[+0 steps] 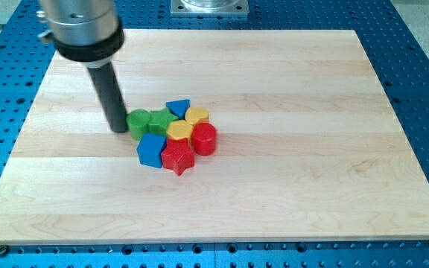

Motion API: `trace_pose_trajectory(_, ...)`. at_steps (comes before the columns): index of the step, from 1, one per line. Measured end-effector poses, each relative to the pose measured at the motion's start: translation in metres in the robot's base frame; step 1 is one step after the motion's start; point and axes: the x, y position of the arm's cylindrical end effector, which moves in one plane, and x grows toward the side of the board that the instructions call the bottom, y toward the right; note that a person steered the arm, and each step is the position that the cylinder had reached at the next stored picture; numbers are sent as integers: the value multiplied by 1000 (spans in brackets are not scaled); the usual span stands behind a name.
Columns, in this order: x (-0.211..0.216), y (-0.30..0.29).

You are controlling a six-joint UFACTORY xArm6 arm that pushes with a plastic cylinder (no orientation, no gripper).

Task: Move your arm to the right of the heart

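The yellow heart (197,115) lies on the wooden board in a tight cluster of blocks near the middle. Around it are a blue triangle (179,108), a yellow hexagon (179,131), a red cylinder (204,139), a red star (177,157), a blue cube (151,150), a green cylinder (138,120) and a second green block (159,120). My tip (118,129) rests on the board just left of the green cylinder, touching or nearly touching it. It stands at the cluster's left side, well left of the heart.
The wooden board (289,149) lies on a blue perforated table (423,45). A metal mount (210,6) shows at the view's top edge. The rod's wide metal body (80,26) rises at the upper left.
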Motion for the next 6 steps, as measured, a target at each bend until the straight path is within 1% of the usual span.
trace_pose_trajectory(1,0,41)
trace_pose_trajectory(2,-16,53)
trace_pose_trajectory(3,-51,57)
trace_pose_trajectory(4,-52,85)
trace_pose_trajectory(6,-48,163)
